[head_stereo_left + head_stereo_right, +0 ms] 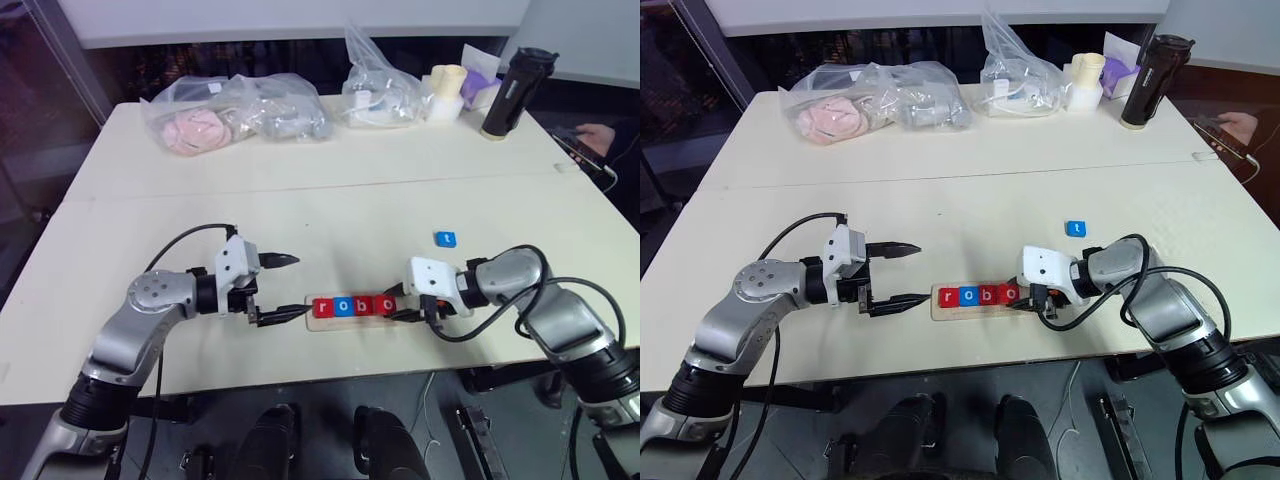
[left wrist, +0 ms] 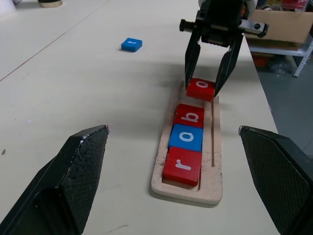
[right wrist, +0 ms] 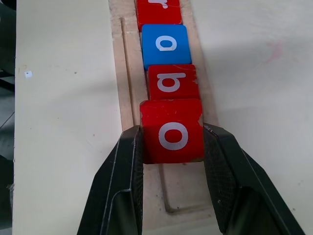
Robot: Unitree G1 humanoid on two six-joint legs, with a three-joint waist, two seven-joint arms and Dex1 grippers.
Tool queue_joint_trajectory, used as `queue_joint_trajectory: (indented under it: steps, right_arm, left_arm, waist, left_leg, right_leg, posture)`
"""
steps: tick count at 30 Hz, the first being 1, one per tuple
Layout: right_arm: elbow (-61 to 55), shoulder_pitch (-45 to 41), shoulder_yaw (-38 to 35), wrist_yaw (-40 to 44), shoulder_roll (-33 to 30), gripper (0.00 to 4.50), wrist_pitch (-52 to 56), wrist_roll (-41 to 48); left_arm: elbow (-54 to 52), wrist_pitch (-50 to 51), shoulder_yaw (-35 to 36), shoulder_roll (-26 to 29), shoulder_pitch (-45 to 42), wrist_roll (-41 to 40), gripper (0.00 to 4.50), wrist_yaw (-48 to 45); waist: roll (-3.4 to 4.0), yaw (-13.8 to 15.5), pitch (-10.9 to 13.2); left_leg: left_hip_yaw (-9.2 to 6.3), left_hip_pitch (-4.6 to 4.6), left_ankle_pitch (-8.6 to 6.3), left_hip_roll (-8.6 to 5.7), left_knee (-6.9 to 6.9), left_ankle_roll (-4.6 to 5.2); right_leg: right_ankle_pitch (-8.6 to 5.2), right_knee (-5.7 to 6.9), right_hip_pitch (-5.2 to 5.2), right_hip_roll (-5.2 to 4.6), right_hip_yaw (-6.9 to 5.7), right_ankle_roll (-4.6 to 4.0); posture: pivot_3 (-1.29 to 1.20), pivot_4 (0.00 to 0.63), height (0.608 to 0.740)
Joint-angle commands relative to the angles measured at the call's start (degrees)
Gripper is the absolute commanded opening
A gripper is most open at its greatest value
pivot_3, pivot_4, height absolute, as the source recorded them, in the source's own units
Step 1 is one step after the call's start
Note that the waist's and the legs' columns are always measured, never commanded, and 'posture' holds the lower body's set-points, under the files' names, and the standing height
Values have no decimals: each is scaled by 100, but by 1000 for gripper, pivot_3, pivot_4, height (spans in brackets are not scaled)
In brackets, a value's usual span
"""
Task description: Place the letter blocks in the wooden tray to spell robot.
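The wooden tray [image 2: 215,161] lies near the table's front edge. In its slot sit a red r [image 1: 322,307], a blue o [image 1: 343,306] and a red b [image 1: 364,305] in a row. My right gripper [image 3: 172,137] is shut on a red o block [image 3: 172,131], holding it over the slot right after the b. Whether that block rests on the slot floor I cannot tell. The blue t block [image 1: 445,238] lies alone on the table, behind and to the right of the tray. My left gripper [image 1: 290,287] stands open at the tray's left end, holding nothing.
Clear plastic bags [image 1: 235,110] with soft items lie along the back of the table. A black bottle [image 1: 515,92] and white and purple containers [image 1: 450,90] stand at the back right. A person's hand [image 1: 598,137] rests at the far right edge.
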Motion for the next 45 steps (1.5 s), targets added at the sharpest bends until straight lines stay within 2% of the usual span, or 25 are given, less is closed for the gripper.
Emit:
queue_joint_trajectory:
  steps: [1, 21, 28, 37, 45]
  right_arm:
    - [16, -93, -37, -6, 16, 1129, -100, -42]
    - [251, -234, 11, -18, 123, 1129, -200, -165]
    - [303, -279, 14, -9, 171, 4409, -249, -231]
    - [276, -480, -231, -192, 174, 4409, -92, -185]
    - [193, -262, -197, -109, 94, 4409, -93, -184]
  left_arm:
    - [-219, 15, 96, 19, -3, -69, 4500, 35]
    - [-260, 47, 74, -13, 22, -76, 4500, 97]
    - [-273, 55, 84, -18, 34, -81, 4500, 123]
    - [-270, 53, 86, -24, 23, -80, 4500, 132]
    - [-235, 39, 58, -44, -18, -73, 4500, 95]
  waist:
    - [0, -1, 0]
    - [0, -2, 0]
    - [0, -2, 0]
    - [0, -2, 0]
    - [0, -2, 0]
  left_leg:
    - [0, 0, 0, 0, 1, 0]
    - [0, 0, 0, 0, 7, 0]
    - [0, 0, 0, 0, 9, 0]
    - [0, 0, 0, 0, 10, 0]
    - [0, 0, 0, 0, 11, 0]
  right_leg:
    - [0, 0, 1, 0, 0, 0]
    - [2, 4, 2, 1, 0, 1]
    - [3, 4, 2, 2, 0, 1]
    - [4, 6, 2, 2, 0, 2]
    - [5, 5, 3, 2, 0, 2]
  posture:
    - [0, 150, 738]
    - [0, 150, 738]
    - [0, 150, 738]
    - [0, 150, 738]
    - [0, 150, 738]
